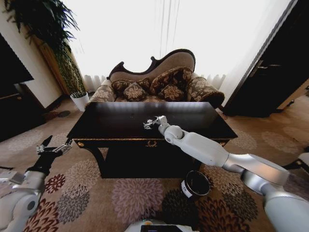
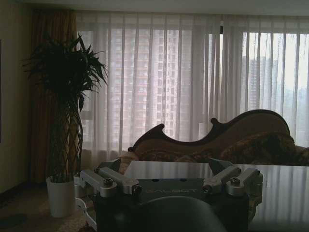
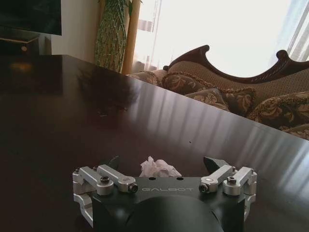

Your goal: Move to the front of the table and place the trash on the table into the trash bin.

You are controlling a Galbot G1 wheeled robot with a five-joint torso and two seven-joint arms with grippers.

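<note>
The head camera looks down over the table (image 1: 120, 123) toward the sofa (image 1: 159, 79). Both wrist cameras sit low, facing the same sofa (image 3: 231, 87) across the tabletop.

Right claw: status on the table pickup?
Right claw open over the table, straddling white paper lump. Left claw open, off-table. Trash bin on carpet. Nothing blocking.

Bright sitting room, daylight through sheer white curtains (image 1: 145, 34).
A carved dark-wood patterned sofa (image 1: 159, 82) faces floral brown carpet (image 1: 96, 193); tall green plant in white pot (image 1: 79, 100) stands beside it.
</note>
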